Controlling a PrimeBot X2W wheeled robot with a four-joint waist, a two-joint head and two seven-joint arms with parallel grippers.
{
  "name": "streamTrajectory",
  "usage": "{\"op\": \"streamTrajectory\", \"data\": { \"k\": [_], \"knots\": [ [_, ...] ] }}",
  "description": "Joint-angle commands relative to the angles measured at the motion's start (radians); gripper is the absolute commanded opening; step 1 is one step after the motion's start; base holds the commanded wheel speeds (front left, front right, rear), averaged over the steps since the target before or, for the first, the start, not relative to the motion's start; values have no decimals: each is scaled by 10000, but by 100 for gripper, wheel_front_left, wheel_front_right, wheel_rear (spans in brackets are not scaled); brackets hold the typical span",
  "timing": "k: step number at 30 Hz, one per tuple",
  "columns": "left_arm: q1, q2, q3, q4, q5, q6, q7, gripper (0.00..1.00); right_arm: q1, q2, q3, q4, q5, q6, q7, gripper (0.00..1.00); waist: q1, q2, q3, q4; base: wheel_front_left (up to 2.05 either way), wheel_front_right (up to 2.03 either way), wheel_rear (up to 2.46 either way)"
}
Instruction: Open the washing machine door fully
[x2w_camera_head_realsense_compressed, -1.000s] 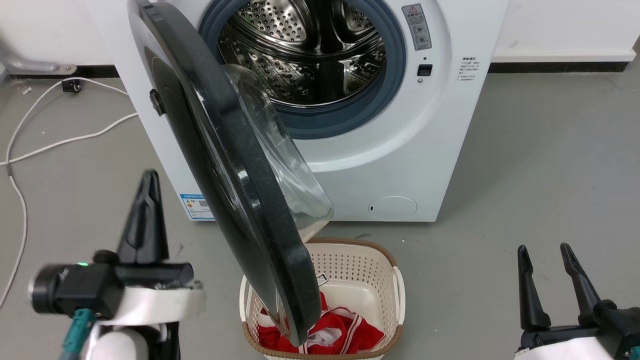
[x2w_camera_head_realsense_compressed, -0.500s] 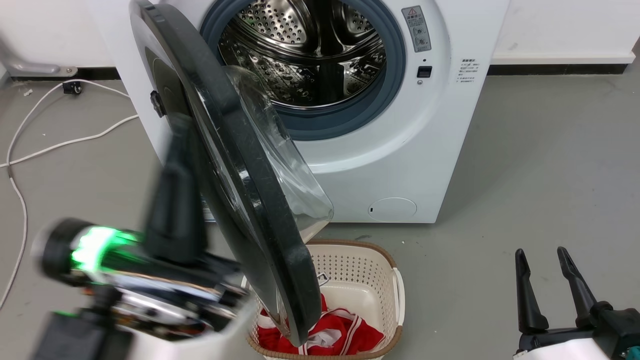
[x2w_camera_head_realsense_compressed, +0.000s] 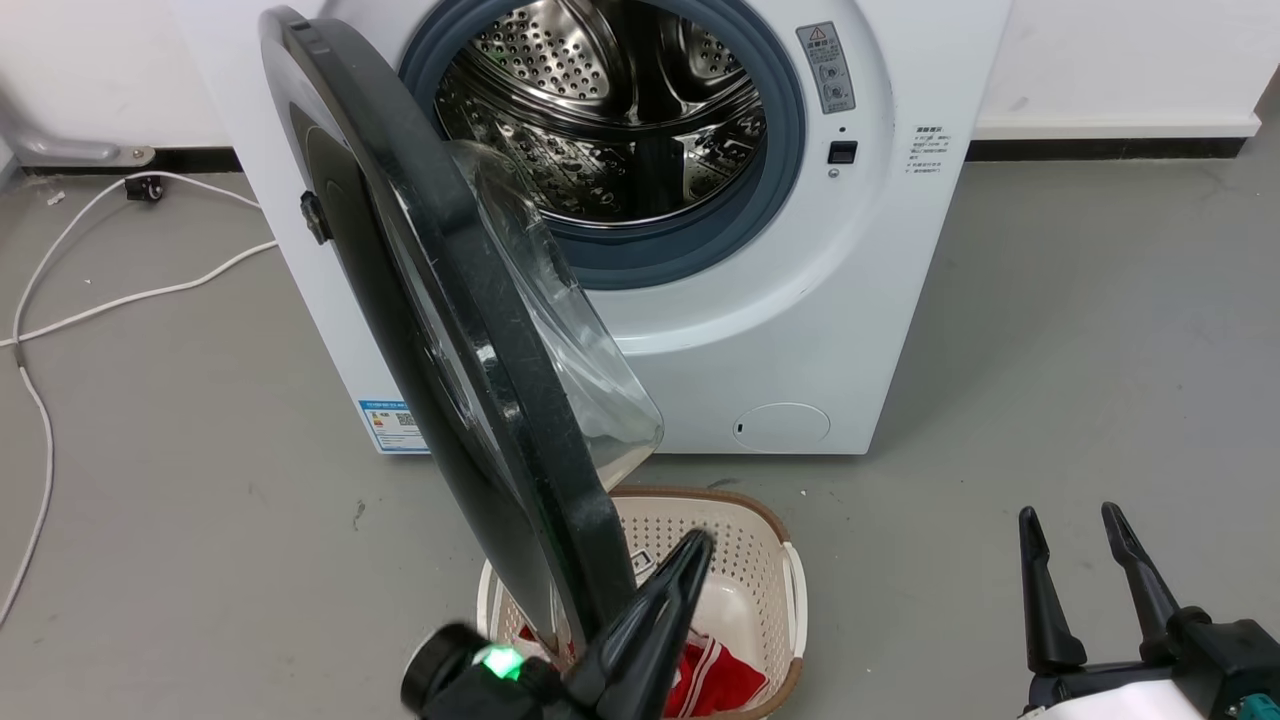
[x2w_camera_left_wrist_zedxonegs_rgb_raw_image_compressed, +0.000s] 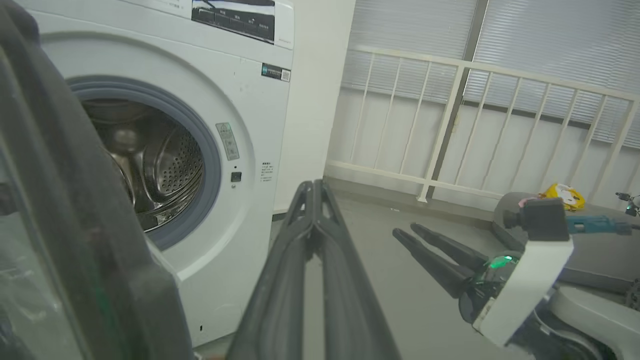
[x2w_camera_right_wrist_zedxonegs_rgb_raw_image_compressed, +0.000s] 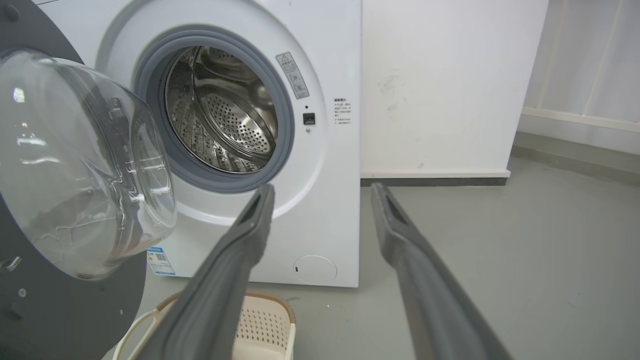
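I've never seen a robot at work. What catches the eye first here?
The big black door with its glass bowl, swung out from the white machine, baring the steel drum. Below it sits a basket with red cloth, and the left gripper, shut, points up by the door's lower edge.

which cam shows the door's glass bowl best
Right wrist view: the glass bowl faces the camera, nearly whole. The head view shows it side-on beside the black door; the left wrist view, close and blurred.
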Motion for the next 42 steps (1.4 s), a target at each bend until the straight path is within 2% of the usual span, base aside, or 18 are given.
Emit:
{"op": "streamTrajectory", "data": {
  "k": [1,8,16,22,30,36,42],
  "knots": [
    [247,137,43,172,-48,92,126,0,5,26,24,39,86,-6,-22,100,0,0,-9,-2,0,0,0],
    [483,377,-193,1368,92,142,271,0,-27,24,18,139,120,-6,-21,100,0,0,10,69,0,0,0],
    [-619,135,-49,2287,525,348,-258,0,-149,24,50,231,173,-6,-15,100,0,0,93,-8,0,0,0],
    [-1267,-52,185,3013,301,567,-300,0,-208,24,38,289,178,-6,31,100,0,0,124,-133,0,0,0],
    [-1458,-178,231,3558,280,971,-119,0,-230,24,54,322,263,-6,55,100,0,0,225,-193,0,0,0],
    [-1492,-111,298,3855,272,1110,-65,0,-223,24,60,329,315,-6,84,100,0,0,259,-160,0,0,0],
    [-1120,61,427,3737,345,1450,-194,0,-179,24,133,349,322,-6,175,100,0,0,152,-134,0,0,0]
  ]
}}
